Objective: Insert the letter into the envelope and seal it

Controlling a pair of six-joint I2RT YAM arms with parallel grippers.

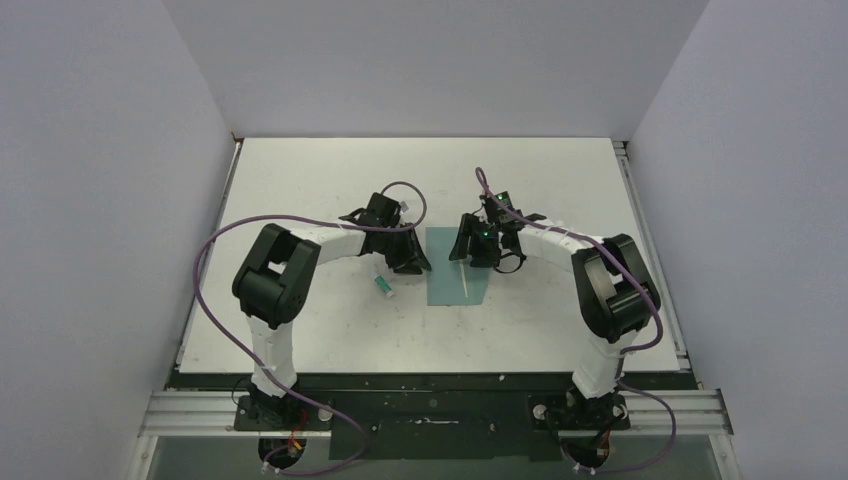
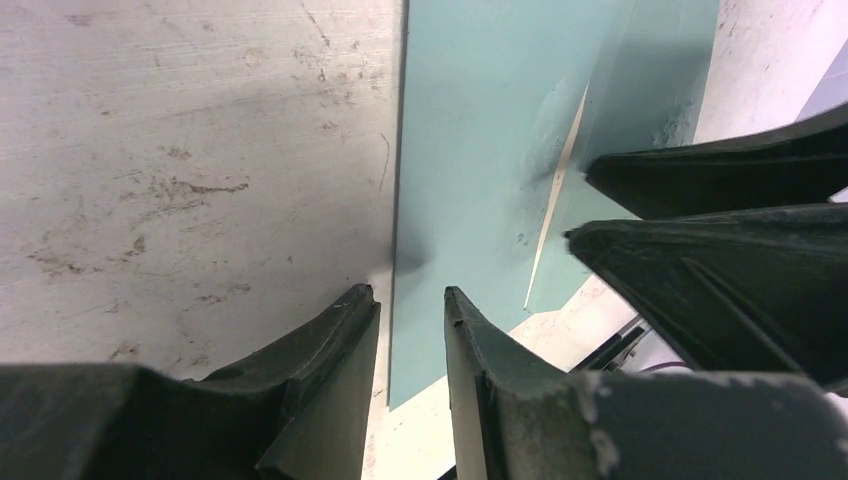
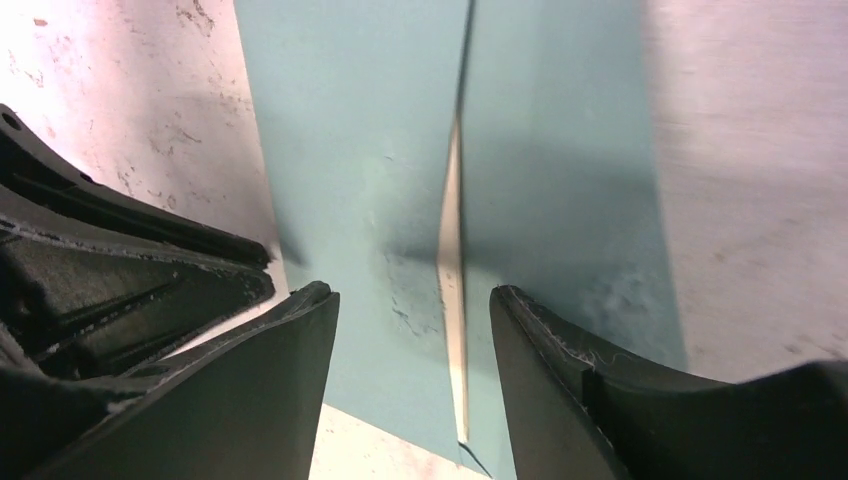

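Note:
The teal envelope (image 1: 455,280) lies flat on the table between both arms, its flap folded over. The letter shows only as a thin cream sliver (image 3: 452,240) along the flap's edge, and the rest of it is hidden. My left gripper (image 1: 415,262) is low over the envelope's left edge (image 2: 480,150). Its jaws (image 2: 410,295) stand narrowly apart with bare table and the paper's edge between them, gripping nothing. My right gripper (image 1: 468,245) hovers open over the envelope (image 3: 350,150). Its fingertips (image 3: 410,292) straddle the flap edge and the sliver (image 2: 560,180).
A small white-and-green glue tube (image 1: 382,286) lies on the table left of the envelope, just below my left gripper. The two grippers are close together: the right one's fingers (image 2: 720,170) fill the right of the left wrist view. Grey walls enclose the table.

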